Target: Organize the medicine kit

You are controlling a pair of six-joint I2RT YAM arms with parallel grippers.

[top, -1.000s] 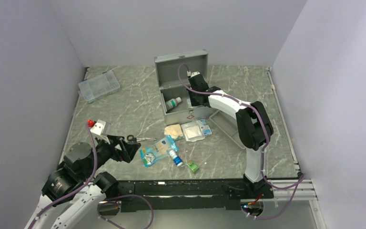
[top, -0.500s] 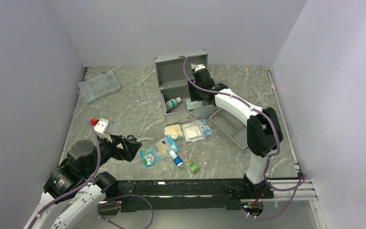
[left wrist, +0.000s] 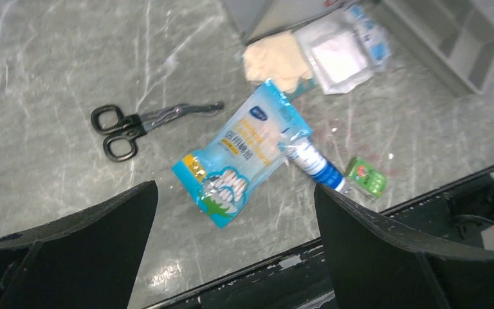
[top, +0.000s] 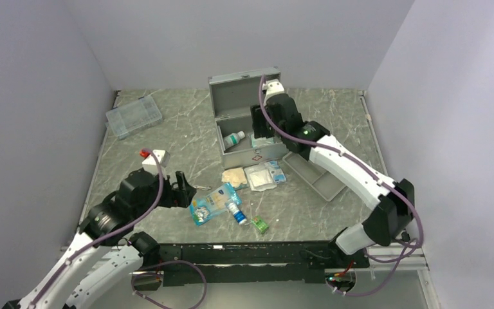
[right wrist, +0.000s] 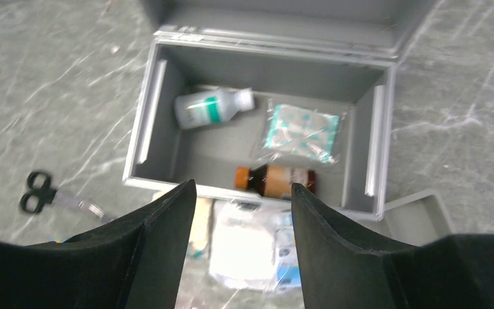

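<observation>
Medicine kit [top: 241, 93] at the middle of the bench's [top: 180, 141] far edge, its hinged lid standing upright behind the open body. Seen from the right wrist, the kit holds three items: a white bottle [right wrist: 211, 107] with a green label lying at the back left, a clear sachet [right wrist: 301, 132] at the back right, and a brown bottle [right wrist: 276, 180] lying on its side against the front wall. The right gripper [right wrist: 242, 193] hangs above the open kit with its fingers parted, grasping nothing. A grey divided tray [top: 315, 172] lies just beside the kit's right front corner, and a clear plastic box [top: 133, 116] sits in the far left corner of the bench. Loose supplies lie between the kit and the near edge: a beige pad [left wrist: 276, 58] and a clear gauze packet [left wrist: 334, 55] just in front of the kit, scissors [left wrist: 135, 122] to the left, a blue pouch [left wrist: 244, 154], a tube [left wrist: 315, 164] touching the pouch, and a small green box [left wrist: 365, 178] nearest the near edge. The left gripper [left wrist: 235, 193] hovers over the pouch near the near edge, fingers spread wide and empty.
</observation>
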